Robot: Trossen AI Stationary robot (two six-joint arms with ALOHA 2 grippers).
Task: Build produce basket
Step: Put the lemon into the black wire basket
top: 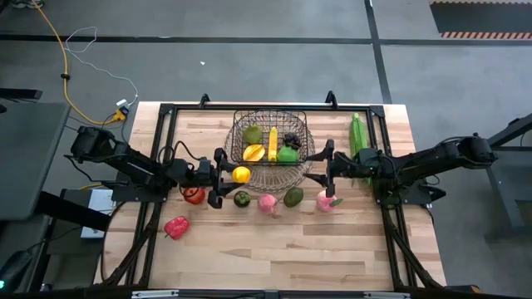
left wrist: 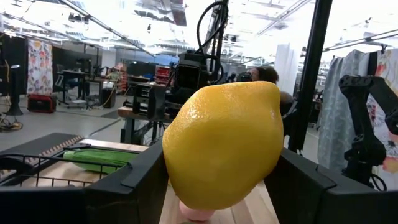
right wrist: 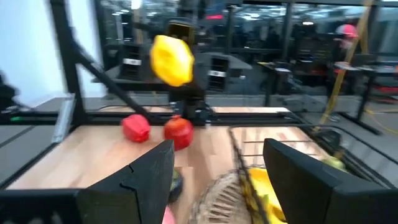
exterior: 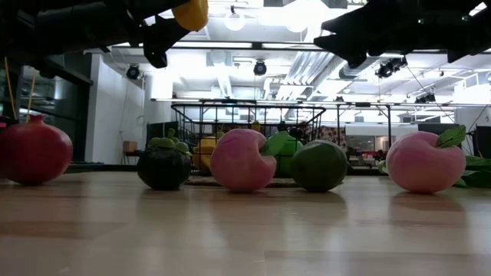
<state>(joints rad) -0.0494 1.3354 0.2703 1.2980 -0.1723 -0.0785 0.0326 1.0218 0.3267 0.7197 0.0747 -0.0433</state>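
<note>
My left gripper (top: 231, 176) is shut on a yellow lemon (top: 241, 174), just off the near left rim of the dark wire basket (top: 270, 124). In the low view the lemon (exterior: 190, 14) is high above the table. The basket holds a starfruit (top: 253, 153), a banana (top: 272, 143), dark grapes (top: 291, 139) and green fruit (top: 288, 154). My right gripper (top: 326, 170) is open and empty at the basket's right side. A red fruit (top: 194, 195), red pepper (top: 176, 226), two pink peaches (top: 267, 203) (top: 327, 201) and an avocado (top: 293, 197) rest on the table. My left gripper pinches the lemon's sides (left wrist: 186, 155) between its two fingers (left wrist: 140, 180), which come level from the table's left. The lemon fills the gap between the fingers and sticks out ahead of them. It is lifted clear of the table.
A long green husk (top: 357, 137) lies by the table's far right edge. A small dark green fruit (top: 242, 198) sits near the peach. The fruits stand in a row below the basket (exterior: 253, 115). Bare wood lies toward the near edge (top: 274, 257).
</note>
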